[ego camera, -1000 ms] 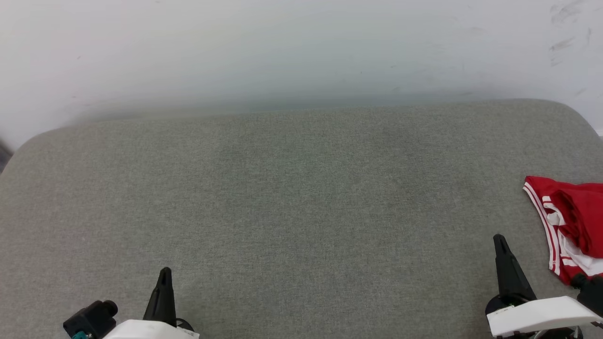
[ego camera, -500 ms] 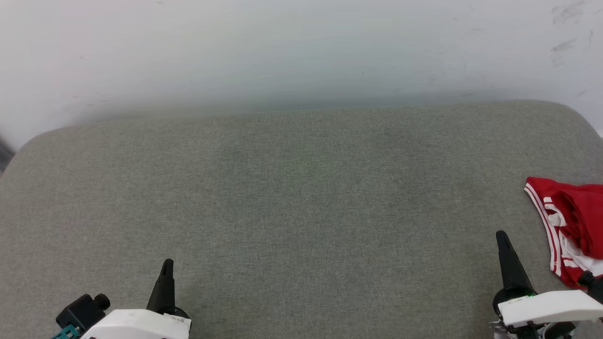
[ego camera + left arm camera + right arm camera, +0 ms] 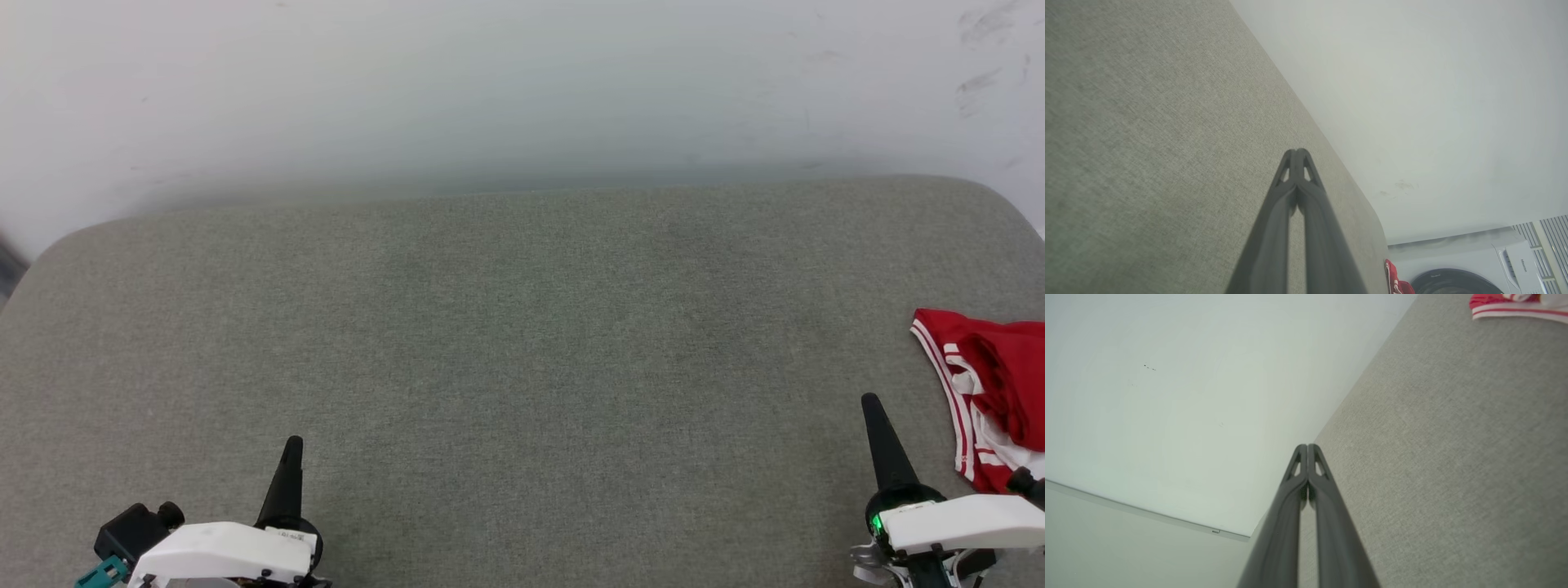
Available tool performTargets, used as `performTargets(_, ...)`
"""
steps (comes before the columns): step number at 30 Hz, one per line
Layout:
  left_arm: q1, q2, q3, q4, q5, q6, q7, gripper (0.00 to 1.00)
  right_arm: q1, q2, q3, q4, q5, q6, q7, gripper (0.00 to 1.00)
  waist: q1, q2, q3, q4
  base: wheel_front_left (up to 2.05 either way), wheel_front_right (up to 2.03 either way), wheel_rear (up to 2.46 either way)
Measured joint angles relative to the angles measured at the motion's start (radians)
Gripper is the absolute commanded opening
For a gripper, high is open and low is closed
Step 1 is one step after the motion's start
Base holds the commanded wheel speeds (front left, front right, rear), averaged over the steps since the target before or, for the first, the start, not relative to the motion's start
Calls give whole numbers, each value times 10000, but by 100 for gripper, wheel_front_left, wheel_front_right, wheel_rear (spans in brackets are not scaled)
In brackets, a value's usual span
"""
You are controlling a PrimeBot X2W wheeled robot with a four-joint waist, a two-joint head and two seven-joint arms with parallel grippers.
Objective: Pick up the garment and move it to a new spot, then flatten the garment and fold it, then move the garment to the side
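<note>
Grey woven fabric covers the bench, which ends against a pale wall on its far side. The left gripper is at the near left, fingers pointing toward the far side. The left wrist view shows its jaws pressed together to the tips, holding nothing. The right gripper is at the near right and points the same way. The right wrist view shows its jaws likewise closed tip to tip, with nothing between them. Neither touches the fabric below. The garment lies crumpled on the bench at the far right, just right of the right gripper and apart from its fingertips, cut off by the edge of the head view. Red cloth is bunched over white, and a white-and-red striped edge on its left side runs roughly near to far, slanting rightward as it comes nearer. Beyond the bench's right end, the left wrist view catches a white washing machine.
</note>
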Motion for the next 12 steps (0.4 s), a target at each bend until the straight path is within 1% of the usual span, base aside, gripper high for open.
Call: performTargets(12,-244,0,130,217,-1281,-198,309,0,-177,6,-109,123,1202,-2,293,0,0,0,-15,28,0,0,0)
